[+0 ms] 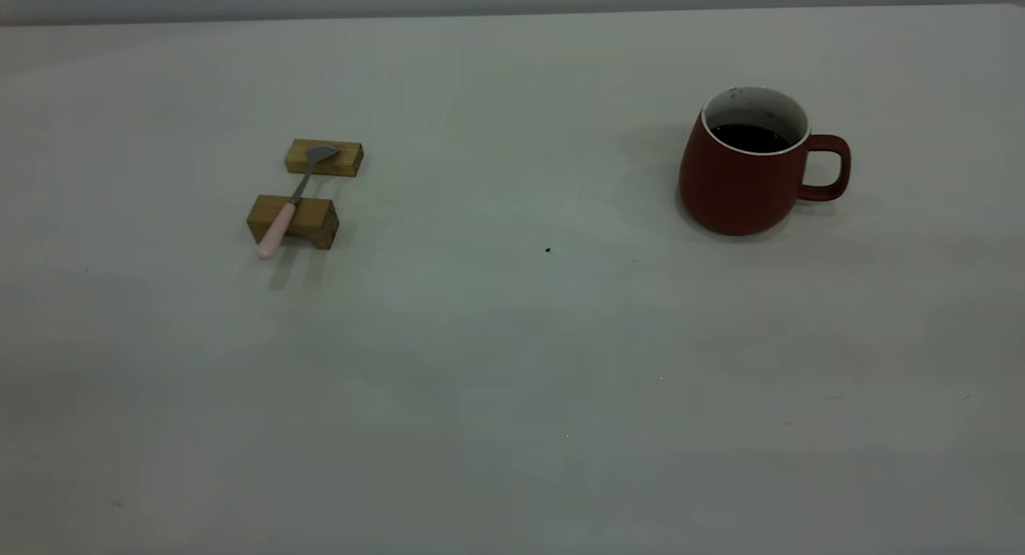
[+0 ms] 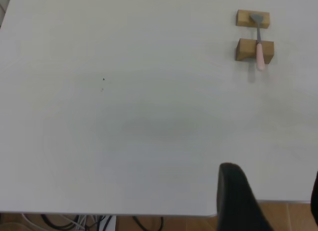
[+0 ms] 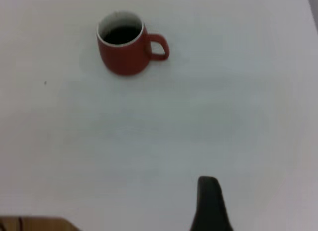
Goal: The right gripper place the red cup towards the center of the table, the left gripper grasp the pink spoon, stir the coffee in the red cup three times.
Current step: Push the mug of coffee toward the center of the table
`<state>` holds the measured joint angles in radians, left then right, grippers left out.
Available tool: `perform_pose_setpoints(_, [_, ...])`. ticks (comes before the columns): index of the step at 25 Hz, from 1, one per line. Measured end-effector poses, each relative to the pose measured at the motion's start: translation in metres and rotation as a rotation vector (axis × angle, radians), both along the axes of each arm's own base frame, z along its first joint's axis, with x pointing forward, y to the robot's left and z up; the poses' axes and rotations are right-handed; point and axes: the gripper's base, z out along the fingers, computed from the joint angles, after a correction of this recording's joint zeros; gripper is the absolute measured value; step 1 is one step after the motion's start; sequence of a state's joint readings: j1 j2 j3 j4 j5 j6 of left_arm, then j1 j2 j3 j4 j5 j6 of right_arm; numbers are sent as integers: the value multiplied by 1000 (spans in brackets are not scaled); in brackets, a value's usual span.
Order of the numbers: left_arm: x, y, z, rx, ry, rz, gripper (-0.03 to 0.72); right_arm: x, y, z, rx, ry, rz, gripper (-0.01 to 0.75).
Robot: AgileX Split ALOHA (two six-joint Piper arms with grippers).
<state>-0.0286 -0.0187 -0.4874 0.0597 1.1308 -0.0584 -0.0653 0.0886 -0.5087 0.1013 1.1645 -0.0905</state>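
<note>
Pale grey tabletop (image 1: 512,363) carries a rounded dark-red ceramic cup (image 1: 741,178) of black coffee (image 1: 749,137) at three o'clock, and a pink-handled spoon (image 1: 292,203) across two tan wooden blocks (image 1: 293,220) at nine o'clock. Only wrist views show dark fingers (image 2: 238,198); left jaws are part open, right jaws open.

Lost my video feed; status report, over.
Left gripper and right gripper raised above table height. Red cup upright at right, coffee inside. Pink spoon bridging two wooden blocks. Path clear.
</note>
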Motion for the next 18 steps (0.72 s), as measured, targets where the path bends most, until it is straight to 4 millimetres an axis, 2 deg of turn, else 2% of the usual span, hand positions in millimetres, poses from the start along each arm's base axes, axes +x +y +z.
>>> perform_pose_setpoints(3, [0, 0, 0, 0, 0, 0, 438, 18, -1, 16, -34, 61, 29, 589])
perform_pose_setpoints(5, [0, 0, 0, 0, 0, 0, 438, 38, -3, 26, -56, 104, 44, 590])
perform_pose_setpoints(8, [0, 0, 0, 0, 0, 0, 438, 79, -7, 30, -102, 191, 74, 590])
perform_pose_setpoints(13, [0, 0, 0, 0, 0, 0, 438, 137, -11, 12, -170, 315, 177, 590])
perform_pose_setpoints(18, [0, 0, 0, 0, 0, 0, 438, 185, -9, -21, -166, 442, 291, 590])
